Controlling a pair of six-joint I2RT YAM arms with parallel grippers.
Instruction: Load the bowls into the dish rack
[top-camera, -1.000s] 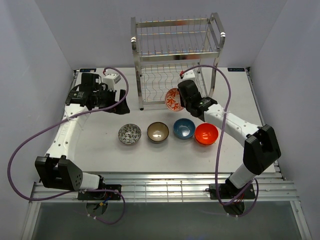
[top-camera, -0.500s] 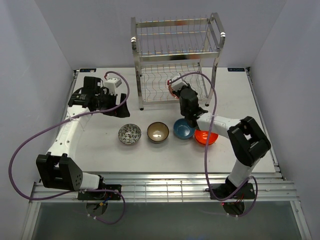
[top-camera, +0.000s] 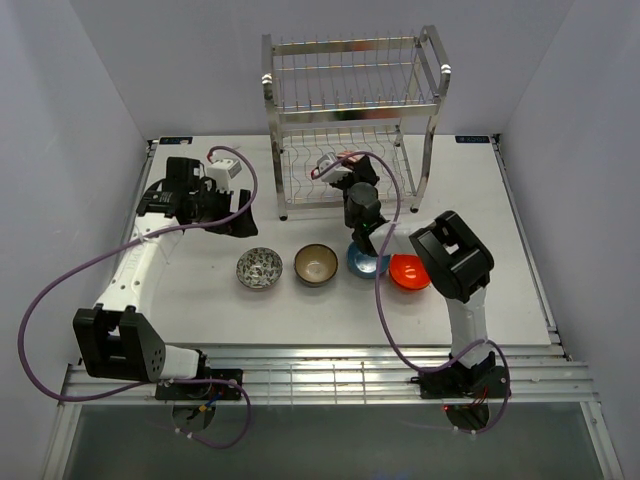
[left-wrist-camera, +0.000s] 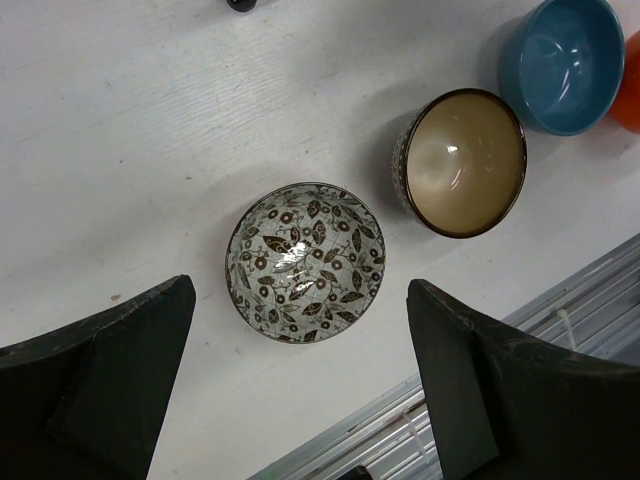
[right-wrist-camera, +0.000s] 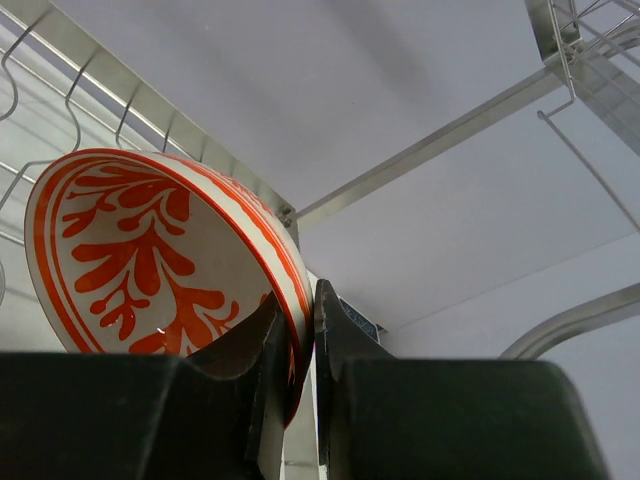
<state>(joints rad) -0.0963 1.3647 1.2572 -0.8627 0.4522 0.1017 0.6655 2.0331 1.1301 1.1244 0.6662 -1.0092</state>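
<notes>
The silver wire dish rack (top-camera: 350, 100) stands at the back of the table. My right gripper (top-camera: 343, 183) reaches into its lower tier and is shut on the rim of the red-and-white patterned bowl (right-wrist-camera: 150, 250), held on edge next to the rack wires (right-wrist-camera: 440, 140). In the right wrist view the gripper (right-wrist-camera: 305, 340) pinches the bowl's rim. On the table lie, in a row, a grey leaf-patterned bowl (top-camera: 259, 268), a brown bowl (top-camera: 316, 264), a blue bowl (top-camera: 362, 265) and an orange-red bowl (top-camera: 410, 272). My left gripper (top-camera: 235, 210) is open and empty, above and to the left of the grey bowl (left-wrist-camera: 305, 262).
The right arm's forearm crosses over the blue bowl's back edge. A small white box (top-camera: 222, 165) sits on the left gripper. The table's slatted metal front edge (left-wrist-camera: 560, 310) runs close in front of the bowls in the left wrist view.
My right arm has folded in and carried the red-and-white bowl back, from in front of the rack into its lower tier. The left arm has barely moved.
</notes>
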